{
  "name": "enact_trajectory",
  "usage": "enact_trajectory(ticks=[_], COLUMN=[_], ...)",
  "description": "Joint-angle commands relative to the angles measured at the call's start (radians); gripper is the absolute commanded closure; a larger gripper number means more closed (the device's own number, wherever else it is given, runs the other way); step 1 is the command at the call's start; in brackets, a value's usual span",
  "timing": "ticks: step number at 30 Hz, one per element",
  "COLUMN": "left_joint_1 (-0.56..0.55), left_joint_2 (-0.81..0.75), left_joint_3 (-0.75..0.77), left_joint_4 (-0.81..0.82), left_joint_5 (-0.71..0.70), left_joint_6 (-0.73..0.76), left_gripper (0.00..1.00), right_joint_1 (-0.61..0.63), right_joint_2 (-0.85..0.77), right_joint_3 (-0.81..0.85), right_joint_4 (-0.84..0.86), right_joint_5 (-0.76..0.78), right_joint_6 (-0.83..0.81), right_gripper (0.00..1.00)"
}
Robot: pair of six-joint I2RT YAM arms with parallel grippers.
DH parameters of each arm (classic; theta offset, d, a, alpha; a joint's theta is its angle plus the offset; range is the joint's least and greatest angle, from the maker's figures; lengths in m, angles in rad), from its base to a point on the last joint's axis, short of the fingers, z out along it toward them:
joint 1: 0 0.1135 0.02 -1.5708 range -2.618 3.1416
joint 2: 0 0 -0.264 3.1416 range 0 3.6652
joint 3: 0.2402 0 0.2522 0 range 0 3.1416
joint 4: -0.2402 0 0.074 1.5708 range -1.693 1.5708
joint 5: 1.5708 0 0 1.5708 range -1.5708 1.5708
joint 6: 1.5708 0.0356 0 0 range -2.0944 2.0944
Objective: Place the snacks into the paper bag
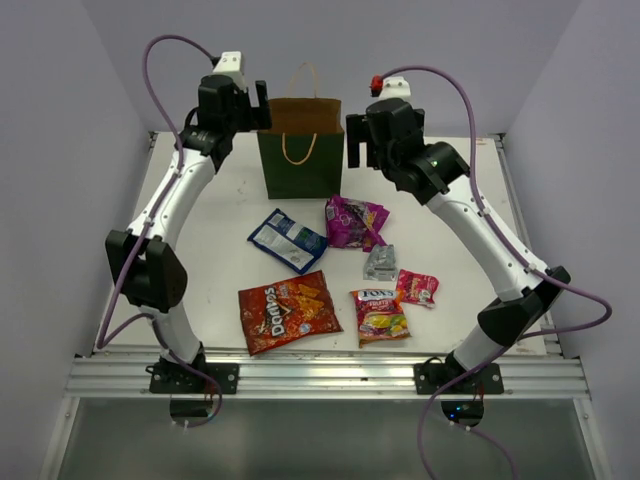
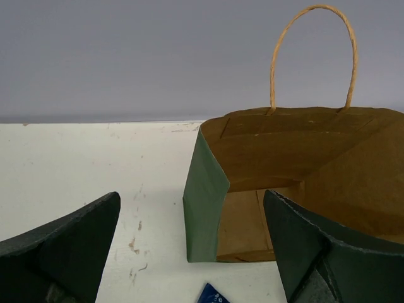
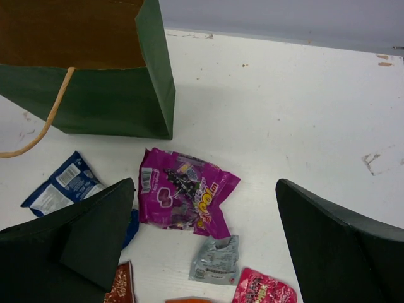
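The dark green paper bag (image 1: 300,160) stands upright and open at the back of the table, brown inside (image 2: 303,151). In front of it lie the snacks: a blue-white bag (image 1: 287,240), a purple bag (image 1: 354,221), a small silver packet (image 1: 381,262), a pink packet (image 1: 417,287), a red-yellow fruit-candy packet (image 1: 380,314) and a large Doritos bag (image 1: 288,312). My left gripper (image 1: 252,106) hangs open by the bag's left top corner. Right of the bag, my right gripper (image 3: 205,183) is open above the purple bag (image 3: 183,196) and holds nothing.
The white table (image 1: 200,230) ends in a metal rail (image 1: 320,375) at the near edge. Grey walls close in on the back and both sides. The bag's tan cord handle (image 3: 44,126) droops over its front face.
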Motion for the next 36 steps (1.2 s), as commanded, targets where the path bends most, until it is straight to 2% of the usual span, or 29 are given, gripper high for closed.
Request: enact_trajectory(ticks=[1, 8, 11, 13, 14, 18, 20, 22, 26, 30, 36], left_joint_1=[0.01, 0.01, 0.01, 0.01, 0.01, 0.01, 0.01, 0.01, 0.01, 0.009, 0.01], left_joint_2=[0.039, 0.129, 0.145, 0.15, 0.153, 0.152, 0.147, 0.141, 0.132, 0.118, 0.095], left_joint_3=[0.049, 0.083, 0.081, 0.076, 0.076, 0.081, 0.084, 0.084, 0.07, 0.055, 0.031], left_joint_4=[0.051, 0.063, 0.06, 0.062, 0.06, 0.059, 0.053, 0.051, 0.04, 0.039, 0.039], left_joint_5=[0.016, 0.036, 0.02, 0.016, 0.02, 0.031, 0.034, 0.04, 0.039, 0.04, 0.051], left_joint_6=[-0.023, -0.034, -0.031, -0.026, -0.024, -0.031, -0.034, -0.038, -0.04, -0.041, -0.046], left_gripper=[0.0, 0.01, 0.05, 0.15, 0.29, 0.51, 0.57, 0.59, 0.76, 0.85, 0.85], right_joint_1=[-0.007, -0.007, -0.007, -0.007, -0.007, -0.007, -0.008, -0.013, -0.053, -0.138, -0.243], right_joint_2=[-0.012, -0.04, -0.052, -0.055, -0.055, -0.069, -0.078, -0.075, -0.028, 0.024, 0.13], right_joint_3=[-0.006, -0.04, -0.054, -0.062, -0.072, -0.163, -0.26, -0.33, -0.5, -0.595, -0.677], right_joint_4=[0.035, 0.074, 0.088, 0.091, 0.092, 0.129, 0.16, 0.212, 0.305, 0.433, 0.577], right_joint_5=[-0.019, -0.031, -0.036, -0.038, -0.038, -0.054, -0.06, -0.073, -0.151, -0.194, -0.399], right_joint_6=[0.025, 0.001, -0.005, -0.011, -0.011, -0.015, -0.013, -0.012, 0.013, 0.025, 0.073], right_gripper=[0.01, 0.02, 0.02, 0.02, 0.02, 0.04, 0.04, 0.04, 0.06, 0.07, 0.1])
